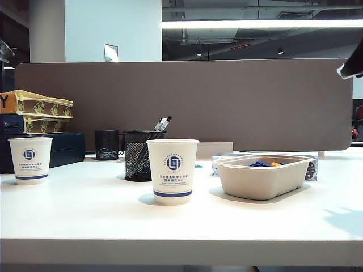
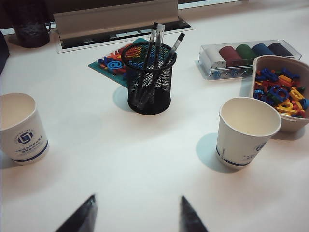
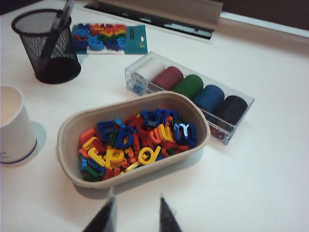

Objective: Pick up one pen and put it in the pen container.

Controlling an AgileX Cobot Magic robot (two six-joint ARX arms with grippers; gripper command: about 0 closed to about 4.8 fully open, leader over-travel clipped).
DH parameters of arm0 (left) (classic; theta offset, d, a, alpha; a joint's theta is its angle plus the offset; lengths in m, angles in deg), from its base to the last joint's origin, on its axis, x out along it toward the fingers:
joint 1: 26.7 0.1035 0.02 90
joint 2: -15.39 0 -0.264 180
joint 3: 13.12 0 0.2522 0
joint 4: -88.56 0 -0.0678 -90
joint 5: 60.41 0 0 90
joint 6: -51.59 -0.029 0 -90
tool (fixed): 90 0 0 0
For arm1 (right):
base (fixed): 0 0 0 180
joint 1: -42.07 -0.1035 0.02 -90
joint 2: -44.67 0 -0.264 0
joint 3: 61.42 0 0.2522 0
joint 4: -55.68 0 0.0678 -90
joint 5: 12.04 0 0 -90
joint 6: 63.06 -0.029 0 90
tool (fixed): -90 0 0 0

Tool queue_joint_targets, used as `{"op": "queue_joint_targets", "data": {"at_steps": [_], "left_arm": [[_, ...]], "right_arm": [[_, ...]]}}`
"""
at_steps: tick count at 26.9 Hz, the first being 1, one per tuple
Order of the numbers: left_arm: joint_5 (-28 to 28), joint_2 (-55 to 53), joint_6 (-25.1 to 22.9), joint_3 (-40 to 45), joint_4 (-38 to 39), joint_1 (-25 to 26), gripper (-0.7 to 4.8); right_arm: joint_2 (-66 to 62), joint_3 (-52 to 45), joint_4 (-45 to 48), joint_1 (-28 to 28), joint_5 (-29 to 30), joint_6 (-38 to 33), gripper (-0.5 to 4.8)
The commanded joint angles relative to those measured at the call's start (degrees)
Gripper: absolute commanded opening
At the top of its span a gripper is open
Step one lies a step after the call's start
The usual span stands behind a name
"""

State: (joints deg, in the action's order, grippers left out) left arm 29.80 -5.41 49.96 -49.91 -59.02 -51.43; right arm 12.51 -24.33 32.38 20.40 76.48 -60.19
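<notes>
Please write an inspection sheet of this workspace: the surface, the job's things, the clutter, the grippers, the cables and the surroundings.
Surface: white table, dry, no spills.
Job's things: pens stand in the mesh pen container; none lies loose.
Clutter: two paper cups, tray of plastic letters, clear box of coloured rolls, letter card, black cup.
Grippers: left gripper open, empty, above the table; right gripper parted, empty, over the table.
Cables: nothing seen.
Surroundings: grey partition, stacked boxes.
</notes>
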Motion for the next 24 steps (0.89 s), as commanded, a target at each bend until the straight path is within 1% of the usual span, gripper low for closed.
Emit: {"op": "queue_joint_targets", "data": {"at_steps": [1,3,6,7,8,9,11,13,16,18,21,24], "left_arm": [[0.2,0.0,-1.3,0.0,-1.0,0.0,2.15],[0.5,0.0,-3.0,0.2,-1.0,0.0,2.15],[3.9,0.0,-3.1,0.9,-1.2,0.0,2.14],[6.7,0.0,-3.0,1.6,-1.6,0.1,2.14],[7.8,0.0,-3.0,2.1,-2.1,0.1,2.14],[9.2,0.0,-2.9,2.9,-3.2,0.0,2.14],[10.1,0.0,-2.9,3.8,-5.0,0.1,2.14],[10.1,0.0,-2.8,4.9,-7.7,0.1,2.14],[10.2,-0.1,-2.8,6.8,-12.2,0.0,2.14],[10.3,-0.1,-2.6,8.4,-15.5,0.1,2.14],[10.4,-0.1,-1.2,9.4,-16.7,0.1,2.13],[11.5,-0.1,1.0,10.0,-16.6,0.1,2.09]], "right_arm": [[0.1,0.2,2.0,-0.1,0.0,0.1,1.13],[0.0,0.2,2.1,-0.1,-0.1,0.1,1.13],[0.0,0.2,2.2,-0.1,-0.3,0.2,1.11],[0.0,0.2,2.3,-0.1,-1.6,0.2,0.86],[0.0,0.1,2.3,-0.1,-3.1,0.2,0.73],[0.0,0.1,2.3,-0.1,-5.7,0.2,0.7],[0.0,0.1,2.7,-0.1,-8.5,0.3,0.51],[0.0,0.1,3.5,-0.1,-10.5,0.4,0.51],[-0.1,0.0,5.6,0.0,-10.8,0.5,0.51],[-1.1,-1.3,10.6,0.1,-12.2,0.5,0.51],[-2.3,-4.0,16.9,0.2,-12.4,0.5,0.51],[-3.0,-5.7,18.4,0.2,-12.4,0.4,0.49]]}}
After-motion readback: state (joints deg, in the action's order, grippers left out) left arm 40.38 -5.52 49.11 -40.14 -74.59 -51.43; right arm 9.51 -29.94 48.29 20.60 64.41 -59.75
